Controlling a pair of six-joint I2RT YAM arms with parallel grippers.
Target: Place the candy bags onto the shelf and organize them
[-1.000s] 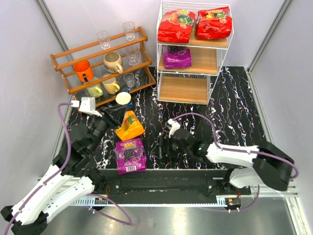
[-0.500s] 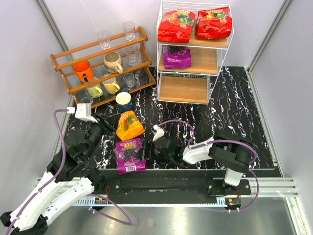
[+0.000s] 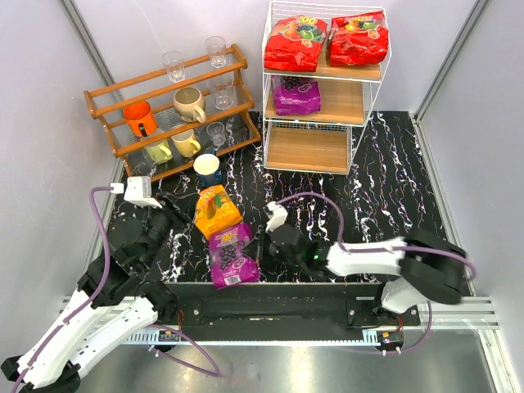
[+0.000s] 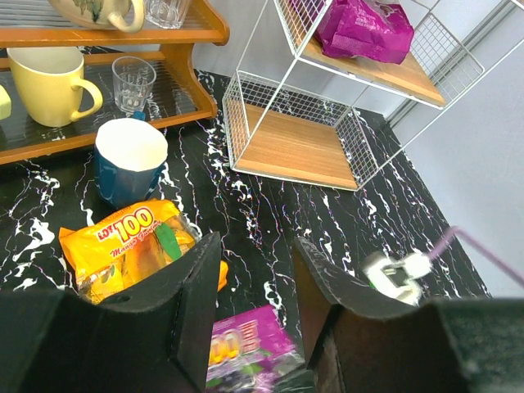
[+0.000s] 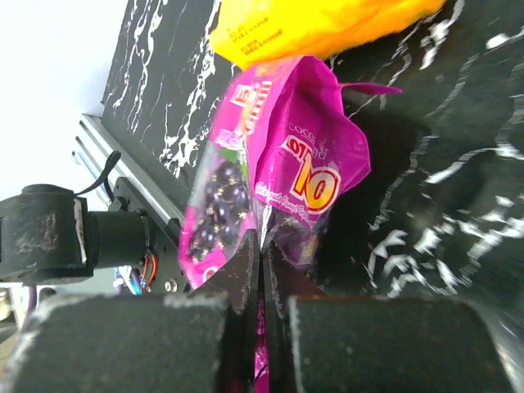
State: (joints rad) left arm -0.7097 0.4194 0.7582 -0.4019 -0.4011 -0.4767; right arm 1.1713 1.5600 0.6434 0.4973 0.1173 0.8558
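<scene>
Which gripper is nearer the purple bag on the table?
Right. The right gripper pinches the purple bag's edge; the left gripper hangs open just to its left.

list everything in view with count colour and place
table: 1, black marbled
shelf: 1, white wire, wooden tiers, far side
mug rack: 1, brown wood, far left
red candy bags: 2, red, shelf top tier
shelved purple bag: 1, purple, shelf middle tier
near purple bag: 1, purple, table's near edge
orange-yellow bag: 1, orange-yellow, table, just beyond near purple bag
mugs: 4, orange, beige, two yellow, mug rack
glasses: 4, clear, mug rack
blue cup: 1, blue, table
left gripper: black, open, by orange-yellow bag
right gripper: black, shut on near purple bag
</scene>
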